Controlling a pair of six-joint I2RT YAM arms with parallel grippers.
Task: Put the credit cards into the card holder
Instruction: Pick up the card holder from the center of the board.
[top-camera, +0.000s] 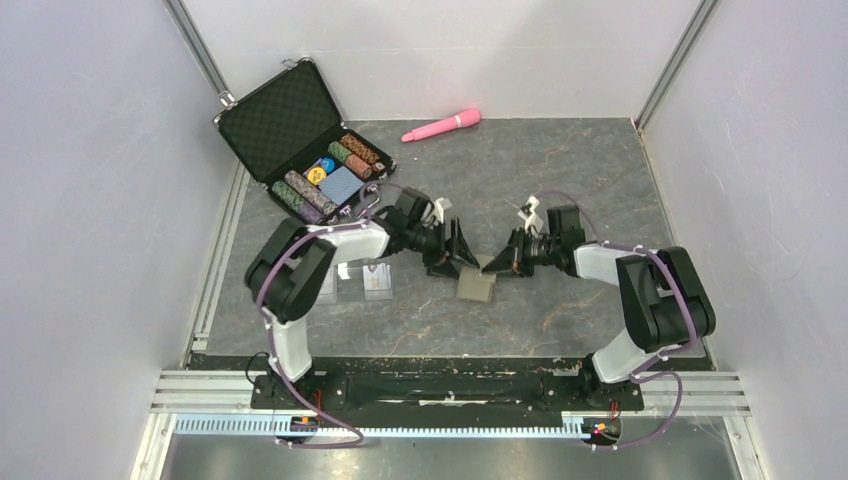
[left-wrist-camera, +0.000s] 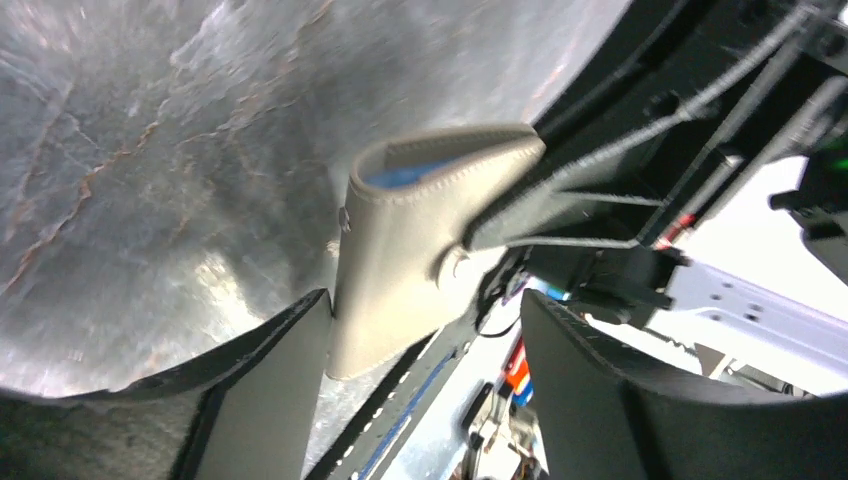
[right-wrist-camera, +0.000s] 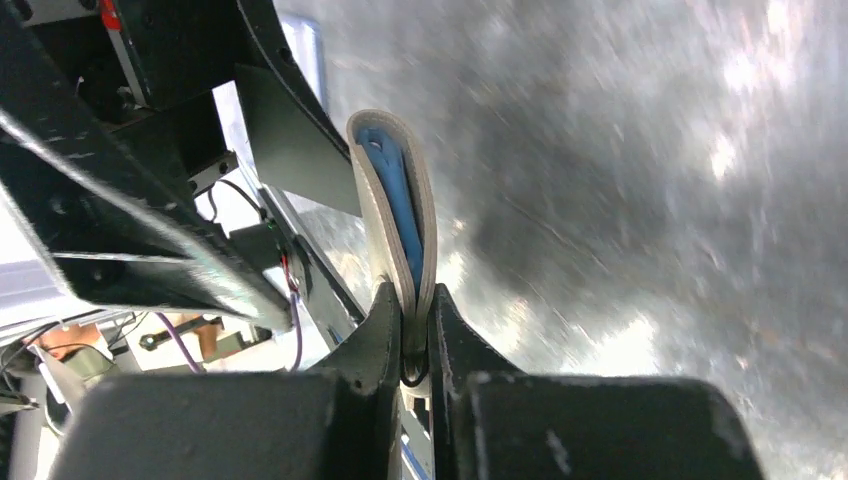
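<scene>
The khaki-tan card holder (top-camera: 477, 288) is at mid table between both arms. In the right wrist view the card holder (right-wrist-camera: 400, 205) stands on edge, folded nearly flat with its light-blue lining showing, and my right gripper (right-wrist-camera: 415, 322) is shut on its lower edge. My left gripper (left-wrist-camera: 420, 390) is open wide; the card holder (left-wrist-camera: 400, 270) leans against its left finger (left-wrist-camera: 270, 400) and is apart from the other finger. From above, the left gripper (top-camera: 460, 264) and right gripper (top-camera: 492, 268) meet over the holder. Two pale credit cards (top-camera: 377, 282) lie flat beside the left arm.
An open black case (top-camera: 290, 125) with poker chips and a blue deck (top-camera: 340, 185) stands at the back left. A pink cylinder (top-camera: 441, 125) lies at the back. White walls close in on three sides.
</scene>
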